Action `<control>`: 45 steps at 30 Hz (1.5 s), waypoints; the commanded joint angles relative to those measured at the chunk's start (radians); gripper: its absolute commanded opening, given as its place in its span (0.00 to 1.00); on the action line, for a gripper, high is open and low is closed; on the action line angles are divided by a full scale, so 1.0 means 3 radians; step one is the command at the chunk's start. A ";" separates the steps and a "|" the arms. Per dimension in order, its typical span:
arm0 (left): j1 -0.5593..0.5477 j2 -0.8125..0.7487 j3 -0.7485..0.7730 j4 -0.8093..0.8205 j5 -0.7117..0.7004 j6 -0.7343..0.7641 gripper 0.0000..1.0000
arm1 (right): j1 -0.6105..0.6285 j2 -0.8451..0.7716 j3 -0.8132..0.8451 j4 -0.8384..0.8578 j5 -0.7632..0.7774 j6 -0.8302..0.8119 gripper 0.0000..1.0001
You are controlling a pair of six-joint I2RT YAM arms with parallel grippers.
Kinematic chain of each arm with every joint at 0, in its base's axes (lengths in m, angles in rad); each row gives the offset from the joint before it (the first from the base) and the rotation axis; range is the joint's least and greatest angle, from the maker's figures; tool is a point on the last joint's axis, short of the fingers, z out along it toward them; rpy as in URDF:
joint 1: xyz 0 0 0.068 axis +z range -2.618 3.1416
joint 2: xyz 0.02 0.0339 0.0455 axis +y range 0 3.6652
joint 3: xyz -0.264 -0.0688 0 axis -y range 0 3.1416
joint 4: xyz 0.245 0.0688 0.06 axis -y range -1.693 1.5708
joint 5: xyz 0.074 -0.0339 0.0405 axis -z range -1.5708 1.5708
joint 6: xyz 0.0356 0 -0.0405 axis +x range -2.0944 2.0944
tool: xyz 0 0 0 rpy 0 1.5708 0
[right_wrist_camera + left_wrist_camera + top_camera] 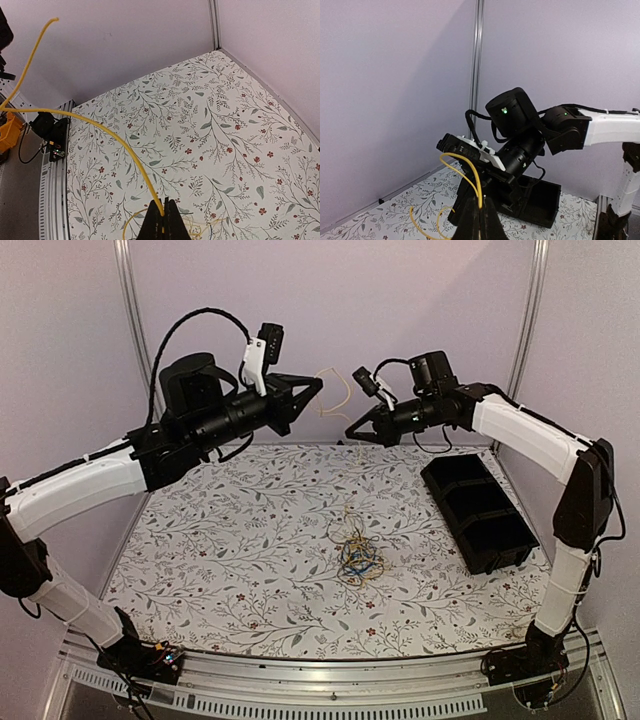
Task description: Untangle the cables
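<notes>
Tangle of cables (358, 560) lay at frame centre on table (200, 540). Black bin (478, 510) to its right, apart. Farther back, upper centre, raised well above tangle: left gripper (314, 386) clenched on yellow cable (342, 400); right gripper (353, 432) clenched on same strand, just beside. Short arc bridged them, long axis roughly up-down. Judgement: parting grippers sideways would draw strand taut; right gripper sat nearer tangle. Link from strand to tangle not discernible.
</notes>
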 commanded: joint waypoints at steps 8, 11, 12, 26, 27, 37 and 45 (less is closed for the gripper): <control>0.0013 -0.0052 -0.0381 0.0132 -0.0296 -0.0140 0.66 | -0.0921 -0.0298 0.0088 0.0079 -0.0144 0.0109 0.00; 0.0025 -0.0052 -0.0490 0.0128 -0.0318 -0.0167 0.68 | -0.1216 -0.0365 0.0066 0.0079 -0.0115 0.0039 0.00; 0.0026 -0.0052 -0.0517 0.0128 -0.0322 -0.0172 0.68 | -0.1297 -0.0378 0.0061 0.0078 -0.0071 0.0004 0.00; 0.0039 -0.0007 -0.0618 0.0157 -0.0314 -0.0209 0.68 | -0.1987 -0.0323 -0.0093 0.0198 0.0221 -0.0437 0.00; 0.0039 -0.0002 -0.0621 0.0158 -0.0309 -0.0214 0.68 | -0.2019 -0.0308 -0.0137 0.0219 0.0215 -0.0440 0.00; 0.0042 0.0027 -0.0662 0.0173 -0.0312 -0.0250 0.68 | -0.2249 -0.0031 -0.0452 0.0326 0.0228 -0.0507 0.00; 0.0044 0.0060 -0.0722 0.0205 -0.0318 -0.0281 0.68 | -0.2292 0.0229 -0.0561 0.0257 0.0440 -0.0647 0.00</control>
